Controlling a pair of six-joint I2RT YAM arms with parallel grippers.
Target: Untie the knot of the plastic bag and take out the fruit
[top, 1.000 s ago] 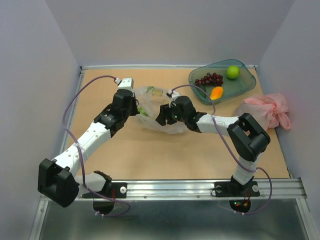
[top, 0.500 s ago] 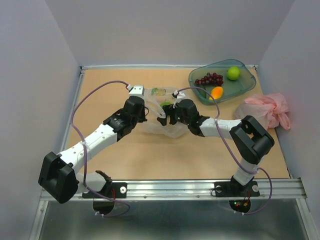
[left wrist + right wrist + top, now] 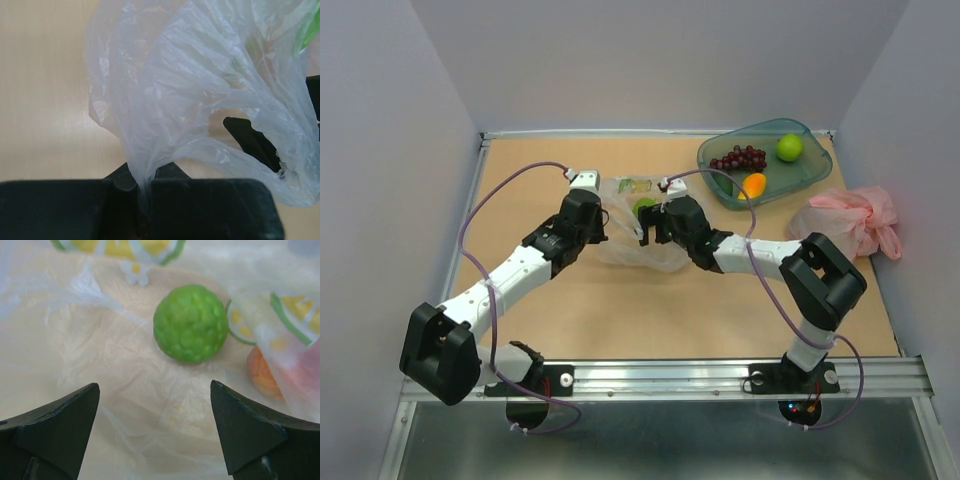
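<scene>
The transparent plastic bag (image 3: 632,248) lies crumpled mid-table between both arms. My left gripper (image 3: 596,216) is shut on a gathered fold of the plastic bag (image 3: 190,95), pinched between its jaws (image 3: 142,176). My right gripper (image 3: 648,226) stands open just inside the bag's mouth, with nothing between its fingers (image 3: 60,425). Ahead of my right gripper (image 3: 155,412) a bumpy green fruit (image 3: 190,322) rests on the plastic, also visible from above (image 3: 645,207). A small orange fruit (image 3: 261,374) lies to its right, veiled by printed film.
A teal tray (image 3: 810,172) at the back right holds a purple grape bunch (image 3: 738,158), a green fruit (image 3: 786,146) and an orange-yellow mango-like one (image 3: 753,185). A pink plastic bag (image 3: 850,218) lies by the right wall.
My right gripper's jaws have spread wide and shifted slightly toward the back. The left gripper has pulled its fold of bag right, then slightly back; the green fruit now shows.
</scene>
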